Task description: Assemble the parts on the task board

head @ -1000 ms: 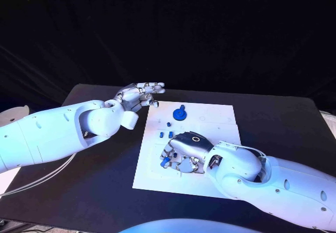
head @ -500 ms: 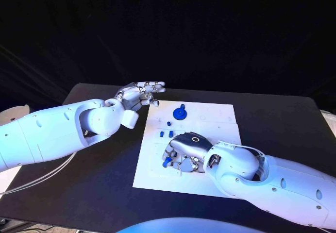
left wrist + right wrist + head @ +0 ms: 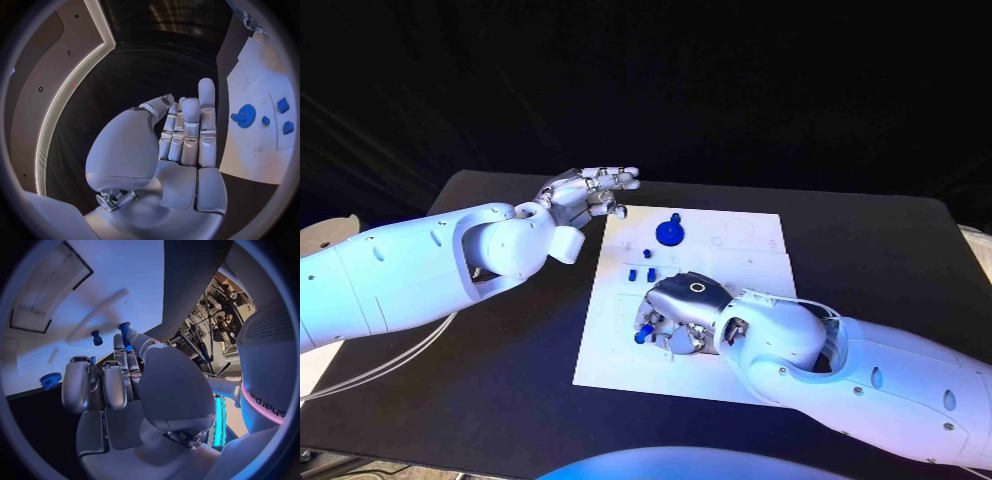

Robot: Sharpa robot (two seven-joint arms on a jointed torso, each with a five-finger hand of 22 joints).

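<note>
We see a white task board (image 3: 740,245), flat and matte like a stiff sheet, lying in the middle of a black table (image 3: 877,240). On it sit small blue parts: a round toothed wheel (image 3: 671,233) near the far edge, and three little pegs (image 3: 640,274) just nearer than it. They look like hard, smooth plastic, light and rigid, and we judge they could slip or roll, so a pinch across the sides of a peg or across the wheel's rim seems best. Our right hand (image 3: 678,312), silver and many-fingered, hovers over the near middle of the board with its fingers curled down; in the right wrist view a blue peg (image 3: 124,333) stands at its fingertips (image 3: 120,342), seemingly pinched there, though we cannot be sure of the hold. Our left hand (image 3: 589,191) hovers beyond the board's far left corner, over the table; the left wrist view shows its fingers straight and close together, with the palm bare and nothing held.
</note>
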